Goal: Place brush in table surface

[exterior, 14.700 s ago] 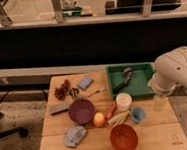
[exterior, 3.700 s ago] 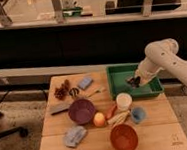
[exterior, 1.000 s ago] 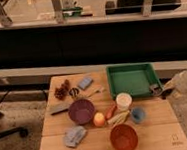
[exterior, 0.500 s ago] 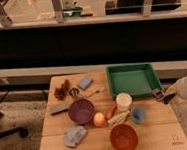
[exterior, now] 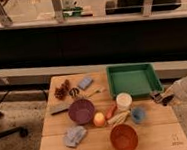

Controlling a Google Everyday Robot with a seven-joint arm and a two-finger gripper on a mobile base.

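My gripper [exterior: 161,98] hangs at the right edge of the table surface [exterior: 158,130], just past the front right corner of the green tray [exterior: 133,80]. A small dark object, the brush [exterior: 156,96], sticks out from its tip toward the tray corner, and the gripper looks shut on it. The brush sits a little above the light wooden slats, to the right of the white cup [exterior: 123,101]. My pale arm comes in from the right border of the camera view.
On the table stand a purple bowl [exterior: 81,111], an orange bowl [exterior: 123,137], a small blue cup [exterior: 138,115], a round fruit [exterior: 99,119], a carrot [exterior: 111,111], a blue cloth [exterior: 74,135], a blue sponge [exterior: 85,82] and a dark grey bar [exterior: 59,108]. A logo [exterior: 177,141] marks the front right corner.
The brush was taken out of the green tray, which now lies empty. Over the last second the gripper drifted down and slightly left with it, toward the table's right edge.
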